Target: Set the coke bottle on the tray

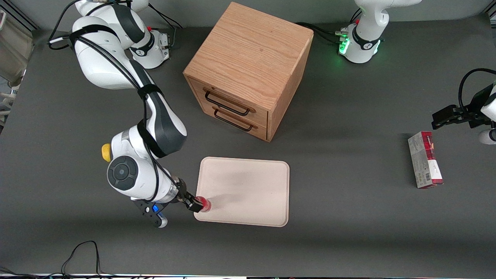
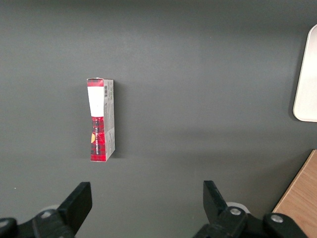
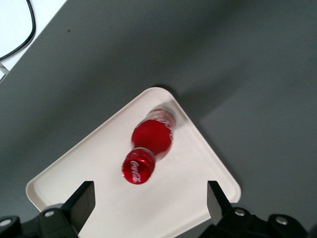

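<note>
The coke bottle (image 1: 204, 204) (image 3: 151, 141), small, red and red-capped, rests on the tray (image 1: 248, 186) (image 3: 188, 188) close to the corner nearest the working arm and the front camera. Its cap points toward the wrist camera. My right gripper (image 1: 192, 202) (image 3: 148, 203) hovers at that same corner, just off the bottle's cap. It is open, with both fingers spread wide and nothing between them. The tray is a large cream-white rectangle with rounded corners. One edge of the tray (image 2: 307, 74) also shows in the left wrist view.
A wooden two-drawer cabinet (image 1: 248, 69) stands farther from the front camera than the tray. A red-and-white carton (image 1: 424, 159) (image 2: 100, 119) lies toward the parked arm's end of the table. A black cable (image 1: 81, 252) loops at the table's front edge.
</note>
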`<state>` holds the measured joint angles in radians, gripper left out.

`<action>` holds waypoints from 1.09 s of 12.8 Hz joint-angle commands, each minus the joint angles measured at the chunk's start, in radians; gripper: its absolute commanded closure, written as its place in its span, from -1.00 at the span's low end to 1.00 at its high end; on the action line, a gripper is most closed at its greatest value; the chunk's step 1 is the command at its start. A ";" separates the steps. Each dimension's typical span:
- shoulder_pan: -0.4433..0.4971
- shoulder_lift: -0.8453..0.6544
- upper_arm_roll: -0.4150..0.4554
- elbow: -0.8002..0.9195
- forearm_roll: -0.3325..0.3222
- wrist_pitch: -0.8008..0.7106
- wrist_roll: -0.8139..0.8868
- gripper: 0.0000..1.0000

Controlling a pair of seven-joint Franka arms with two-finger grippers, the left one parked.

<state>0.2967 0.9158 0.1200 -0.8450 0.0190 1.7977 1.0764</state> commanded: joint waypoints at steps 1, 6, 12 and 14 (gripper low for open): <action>-0.022 -0.115 -0.005 -0.080 0.001 -0.134 -0.187 -1.00; -0.115 -0.511 -0.006 -0.567 0.009 -0.150 -0.614 -1.00; -0.143 -0.980 -0.158 -1.000 0.024 -0.233 -1.120 -1.00; -0.142 -1.031 -0.175 -1.020 0.024 -0.238 -1.145 -1.00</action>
<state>0.1482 -0.0431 -0.0467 -1.7917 0.0276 1.5461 -0.0233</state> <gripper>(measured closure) 0.000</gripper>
